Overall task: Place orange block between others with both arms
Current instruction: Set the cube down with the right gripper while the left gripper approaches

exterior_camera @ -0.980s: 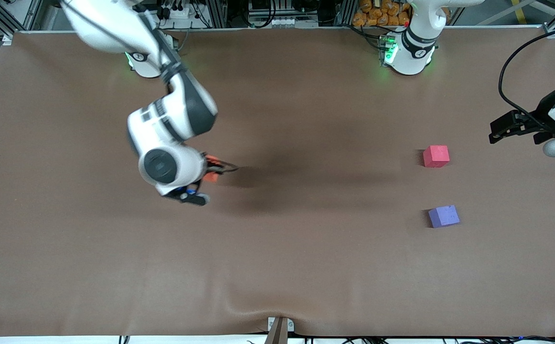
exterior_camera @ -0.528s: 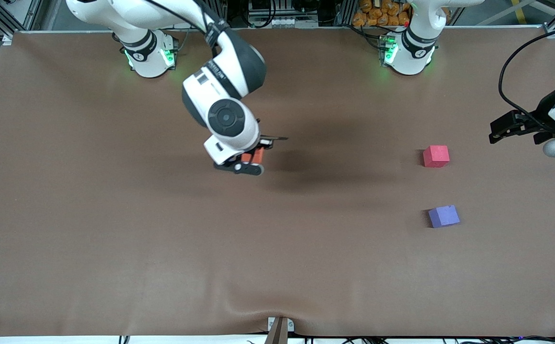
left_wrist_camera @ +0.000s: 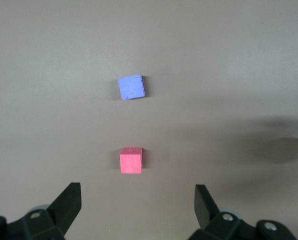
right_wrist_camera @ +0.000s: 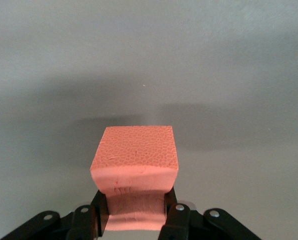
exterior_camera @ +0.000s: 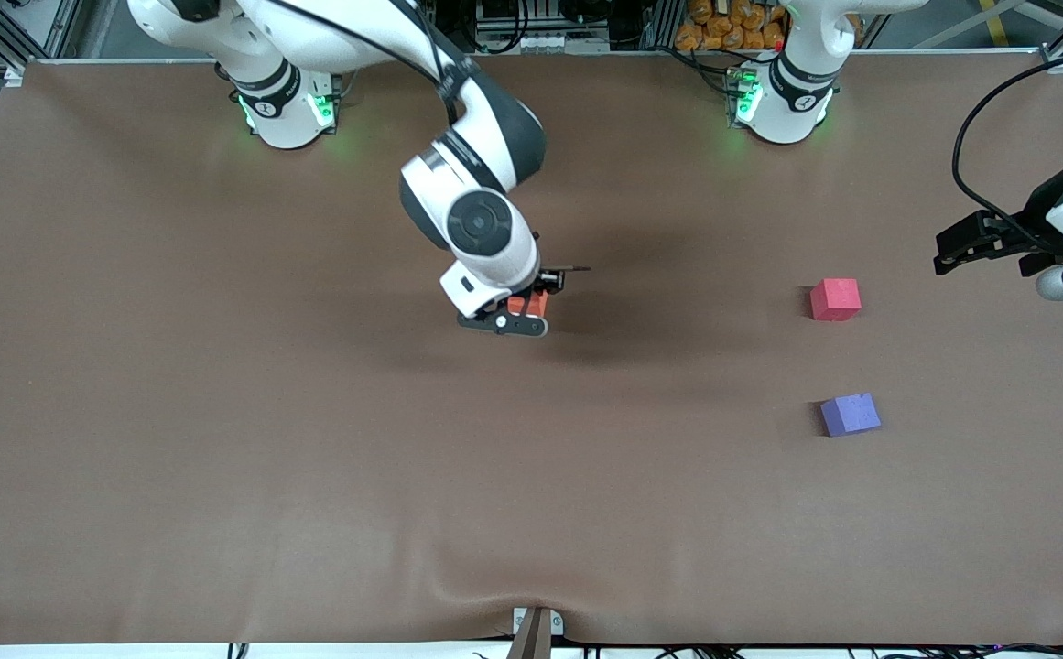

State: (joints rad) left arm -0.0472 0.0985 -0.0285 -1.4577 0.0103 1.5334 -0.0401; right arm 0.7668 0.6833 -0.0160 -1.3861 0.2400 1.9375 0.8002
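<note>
**A:** Over the middle of the brown table (exterior_camera: 220, 458), what is the right gripper (exterior_camera: 531, 302) carrying?

**B:** The orange block (exterior_camera: 528, 303) — its fingers are pressed in on the cube's two sides and the block is off the cloth. From the right wrist view the orange block (right_wrist_camera: 135, 165) juts out past the fingertips (right_wrist_camera: 174, 212), with only bare table under it.

**A:** Landmark, please: the pinkish-red cube (exterior_camera: 835, 298). Where does everything sit from it?

**B:** The orange block is well apart from it, toward the right arm's end. The bluish-purple cube (exterior_camera: 850, 414) is near it, nearer to the front camera, and the two do not touch — a strip of bare cloth lies between them. The left wrist view shows that strip too, between the pinkish-red cube (left_wrist_camera: 131, 160) and the bluish-purple cube (left_wrist_camera: 131, 87).

**A:** And the left gripper (exterior_camera: 961, 245)?

**B:** It waits in the air toward the left arm's end from the pinkish-red cube, its fingers (left_wrist_camera: 66, 206) spread wide and holding nothing.

**A:** Does anything stand in the way?

**B:** Between the held block and the pinkish-red cube the cloth is bare, with only a soft shadow lying on it. Open table surrounds both cubes; the table's edge runs close at the left arm's end. At the edge nearest the front camera the cloth puckers over a small bracket (exterior_camera: 536, 627).
</note>
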